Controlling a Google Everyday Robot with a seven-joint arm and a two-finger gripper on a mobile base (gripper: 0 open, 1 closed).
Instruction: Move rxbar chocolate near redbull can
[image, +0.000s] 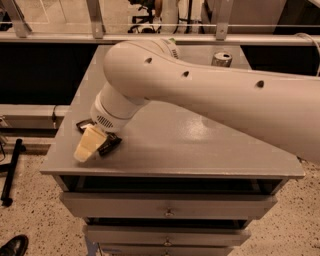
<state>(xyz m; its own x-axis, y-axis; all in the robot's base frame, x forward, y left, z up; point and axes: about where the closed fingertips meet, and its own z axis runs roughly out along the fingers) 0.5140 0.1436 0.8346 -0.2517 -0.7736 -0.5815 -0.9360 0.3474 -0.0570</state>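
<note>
Basically the main risk is the edge. The rxbar (111, 144) lies flat at the table's (200, 150) front-left corner, close to the lip, so a sideways nudge from the gripper (90, 147) could push it onto the floor. The gripper sits right on top of the bar, low against the tabletop. Can't tell if it is apart or clamped on the wrapper.

Second risk is a thin flat wrapper on a smooth top. That is hard to pinch, so it may slide out or get only half caught and drop on the way.

Third risk is the can (221, 58). It stands well apart at the back right, so the bar has to cross the whole top. The can is slim and probably tips easily. The bulky arm (215, 100) already hides its lower part, and a low sweep or a placement too tight could knock it over.

The bar looks black, flat and small, and is mostly covered by the gripper. One dark end pokes out toward the upper left, the other toward the right. The lettering is not readable from what shows. The wrapper lies flat, angled to the table edge.
</note>
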